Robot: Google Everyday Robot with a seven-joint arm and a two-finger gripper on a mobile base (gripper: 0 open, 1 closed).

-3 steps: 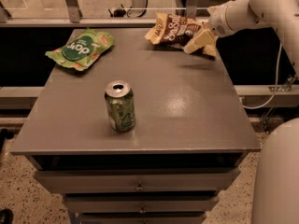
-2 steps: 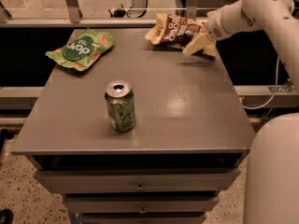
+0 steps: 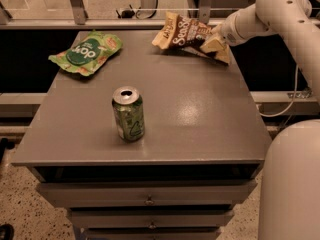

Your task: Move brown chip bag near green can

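Gripper (image 3: 216,45) at far right edge of table (image 3: 205,119), closing on right end of brown chip bag (image 3: 177,34); green can (image 3: 128,115) well apart.

The brown chip bag (image 3: 181,35), at the far right corner of the bench (image 3: 200,119), carries large white lettering that reads "Sea S"; the rest of the wording is covered where the end effector (image 3: 214,43) is closing on the bag's right end. A small pale script sits on the bag's tan left end, too fine to read. The green chip bag (image 3: 87,53), at the far left, has a round dark-green logo with white letters that look like "op", preceded by one unclear character. The green can (image 3: 129,115), near the middle, shows a pale triangular mark on its side, with no legible words.
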